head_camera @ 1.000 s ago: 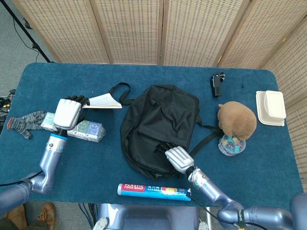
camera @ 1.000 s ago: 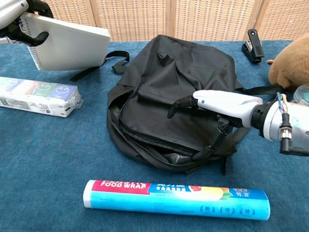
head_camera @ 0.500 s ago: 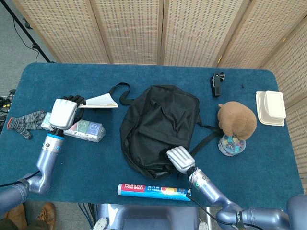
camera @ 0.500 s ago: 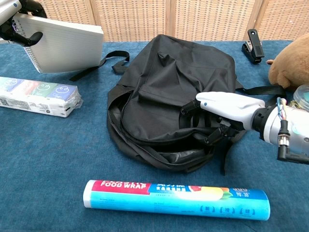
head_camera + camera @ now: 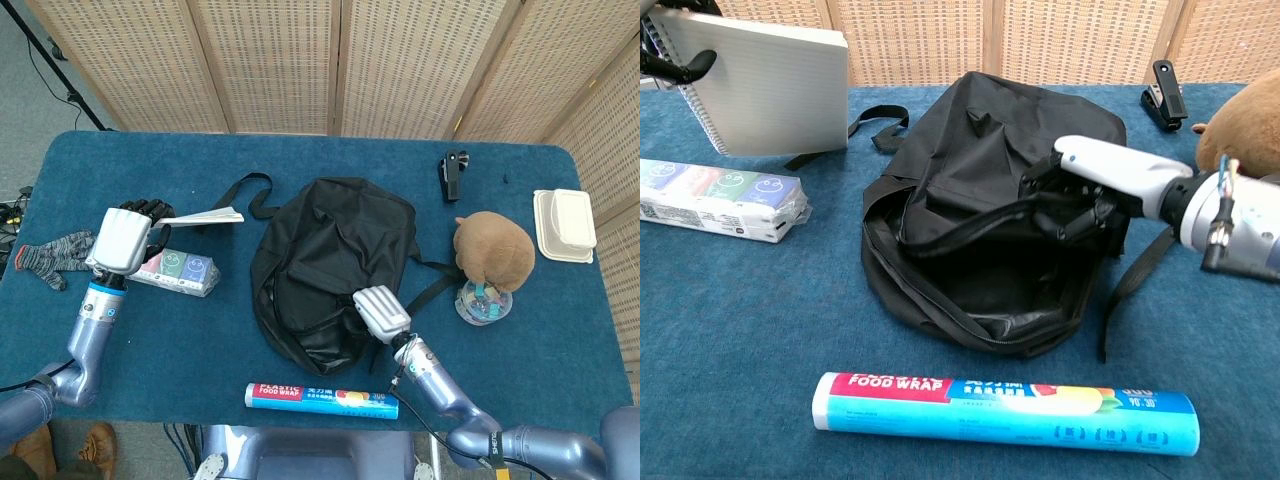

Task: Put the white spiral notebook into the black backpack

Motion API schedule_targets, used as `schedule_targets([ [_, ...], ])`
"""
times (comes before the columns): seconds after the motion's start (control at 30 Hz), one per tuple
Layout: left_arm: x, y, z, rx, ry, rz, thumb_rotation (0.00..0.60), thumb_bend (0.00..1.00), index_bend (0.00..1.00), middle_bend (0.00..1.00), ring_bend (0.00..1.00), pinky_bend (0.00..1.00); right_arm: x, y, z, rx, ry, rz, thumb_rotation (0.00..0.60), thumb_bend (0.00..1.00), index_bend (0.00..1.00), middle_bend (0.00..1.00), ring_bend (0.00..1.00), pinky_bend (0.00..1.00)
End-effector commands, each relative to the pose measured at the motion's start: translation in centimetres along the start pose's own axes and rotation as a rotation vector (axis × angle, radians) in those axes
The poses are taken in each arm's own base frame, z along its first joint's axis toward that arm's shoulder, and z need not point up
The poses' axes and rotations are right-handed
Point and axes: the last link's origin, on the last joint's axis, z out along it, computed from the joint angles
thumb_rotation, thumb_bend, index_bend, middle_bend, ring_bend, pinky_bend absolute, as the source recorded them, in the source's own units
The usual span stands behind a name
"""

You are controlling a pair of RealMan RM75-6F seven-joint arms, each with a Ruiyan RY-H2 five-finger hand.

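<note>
Left hand's fingers (image 5: 680, 68) curl around the white spiral notebook's (image 5: 770, 85) spiral edge.

Black backpack (image 5: 970, 200), white lined notebook (image 5: 770, 85), blue table (image 5: 730, 330), brown plush (image 5: 493, 250).

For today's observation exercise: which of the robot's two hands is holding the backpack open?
The right hand, gripping the black backpack flap; the left hand holds the white spiral notebook.

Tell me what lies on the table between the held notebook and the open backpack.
In the chest view, only the backpack's black strap crosses the blue cloth between the white spiral notebook and the black backpack; otherwise bare.
</note>
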Motion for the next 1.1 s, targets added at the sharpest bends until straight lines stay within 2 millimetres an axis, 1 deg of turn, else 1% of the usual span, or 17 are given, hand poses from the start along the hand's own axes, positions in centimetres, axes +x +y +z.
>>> schedule_targets([
  [0.03, 0.7, 0.2, -0.5, -0.049, 0.076, -0.059, 0.6, 0.53, 0.74, 0.57, 0.55, 0.63, 1.6, 0.1, 0.2, -0.02, 0.026, 0.075, 0.6, 0.61, 0.6, 0.6, 0.51, 0.46],
  [0.27, 0.7, 0.8, -1.5, -0.136, 0.154, -0.161, 0.6, 0.54, 0.75, 0.58, 0.55, 0.63, 3.9, 0.3, 0.8, -0.064, 0.044, 0.191, 0.6, 0.61, 0.6, 0.61, 0.52, 0.46],
  [0.3, 0.8, 0.8, -1.7, -0.147, 0.172, -0.178, 0.6, 0.54, 0.75, 0.58, 0.55, 0.63, 4.4, 0.5, 0.9, -0.077, 0.051, 0.2, 0.6, 0.61, 0.6, 0.61, 0.52, 0.46],
  [0.43, 1.0, 0.9, -2.5, -0.172, 0.199, -0.227, 0.6, 0.54, 0.75, 0.58, 0.55, 0.63, 5.5, 1.4, 1.2, -0.111, 0.059, 0.196, 0.6, 0.61, 0.6, 0.61, 0.52, 0.46],
  [0.6, 1.6, 0.8, -3.2, -0.187, 0.229, -0.322, 0.6, 0.54, 0.76, 0.59, 0.55, 0.63, 6.3, 2.6, 1.8, -0.151, 0.075, 0.208, 0.6, 0.61, 0.61, 0.61, 0.52, 0.46],
  [0.73, 2.1, 1.0, -3.6, -0.198, 0.255, -0.38, 0.6, 0.54, 0.76, 0.59, 0.55, 0.63, 7.0, 3.1, 2.0, -0.169, 0.083, 0.214, 0.6, 0.61, 0.61, 0.61, 0.52, 0.46],
  [0.97, 2.9, 2.5, -4.1, -0.25, 0.31, -0.512, 0.6, 0.54, 0.76, 0.59, 0.56, 0.63, 8.0, 3.5, 2.3, -0.205, 0.068, 0.27, 0.6, 0.61, 0.61, 0.61, 0.52, 0.46],
  [1.1, 3.1, 3.4, -4.2, -0.274, 0.329, -0.545, 0.6, 0.54, 0.76, 0.6, 0.56, 0.64, 8.4, 3.6, 2.3, -0.219, 0.067, 0.294, 0.6, 0.61, 0.61, 0.61, 0.52, 0.46],
])
